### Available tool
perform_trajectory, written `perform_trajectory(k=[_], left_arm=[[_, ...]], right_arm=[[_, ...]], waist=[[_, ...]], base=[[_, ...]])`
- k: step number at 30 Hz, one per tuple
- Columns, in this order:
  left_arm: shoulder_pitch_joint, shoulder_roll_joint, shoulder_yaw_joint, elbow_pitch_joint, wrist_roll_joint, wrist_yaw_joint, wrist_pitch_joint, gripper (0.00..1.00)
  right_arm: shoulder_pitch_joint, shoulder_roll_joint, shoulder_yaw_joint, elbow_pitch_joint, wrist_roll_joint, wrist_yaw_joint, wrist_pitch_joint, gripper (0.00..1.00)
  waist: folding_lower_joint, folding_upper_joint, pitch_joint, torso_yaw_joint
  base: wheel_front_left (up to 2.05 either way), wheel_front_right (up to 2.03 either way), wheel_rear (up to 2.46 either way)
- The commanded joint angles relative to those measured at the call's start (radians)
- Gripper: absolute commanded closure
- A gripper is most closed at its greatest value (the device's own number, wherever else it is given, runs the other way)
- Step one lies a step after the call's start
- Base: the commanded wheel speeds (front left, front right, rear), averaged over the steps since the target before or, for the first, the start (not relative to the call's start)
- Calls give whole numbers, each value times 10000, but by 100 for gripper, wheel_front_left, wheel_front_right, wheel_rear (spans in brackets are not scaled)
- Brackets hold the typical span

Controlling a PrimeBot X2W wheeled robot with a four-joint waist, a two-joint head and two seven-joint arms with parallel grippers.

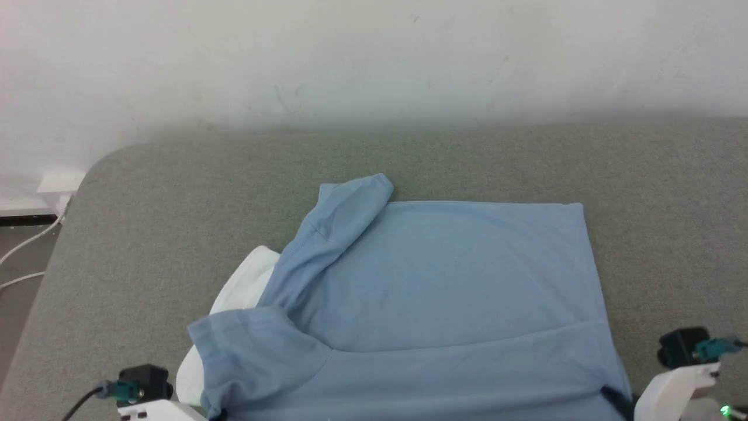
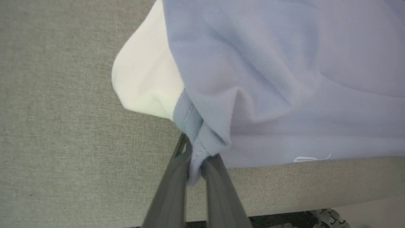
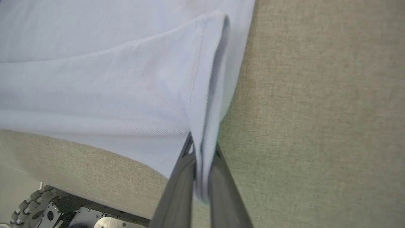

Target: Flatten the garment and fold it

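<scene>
Both sets of fingers are clenched on the light blue garment (image 1: 444, 280), which lies spread across the grey worktop (image 1: 146, 234). The left fingers (image 2: 172, 190) pinch a bunched sleeve edge beside the white collar (image 2: 142, 79). The right fingers (image 3: 177, 190) clamp a stitched hem fold at the near edge.

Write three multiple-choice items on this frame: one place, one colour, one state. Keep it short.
1. The white collar lies at the shirt's: A left side; B right side; C far edge.
2. The surface is: A red; B grey-green; C black.
3. The right gripper is: A open above the shirt; B shut on nothing; C shut on the shirt's edge.
Key: 1 A, white pokes out on the left in the head view. 2 B, grey-green weave surrounds the shirt. 3 C, its jaws clamp the hem.
</scene>
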Motion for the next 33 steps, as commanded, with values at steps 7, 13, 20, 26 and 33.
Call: perform_trajectory(k=[7, 13, 20, 26, 33], left_arm=[[-255, -589, 23, 1197, -306, -298, -491, 0], [-1211, -400, 513, 974, 260, -335, -1534, 0], [-3289, -395, 463, 832, 922, -529, -1849, 0], [-6028, -790, 36, 1766, 1431, -1024, -1764, 0], [-8870, -1377, -652, 3847, 1677, -1942, -1186, 0]], right_arm=[[271, 705, 62, 277, -607, -23, -1257, 0], [129, 1337, -588, -581, -1508, -23, -4189, 0], [-288, 1914, -851, -1675, -2418, -23, -5315, 0], [-850, 2246, -643, -2689, -2782, -23, -5583, 0], [-1377, 2404, -380, -2931, -2798, -23, -5618, 0]], waist=[[1, -1, 7, -80], [1, -1, 102, -107], [1, -1, 801, -373], [1, -1, 1938, -935], [1, -1, 2997, -1669]], base=[[0, 0, 0], [0, 0, 0], [0, 0, 0], [0, 0, 0], [0, 0, 0]])
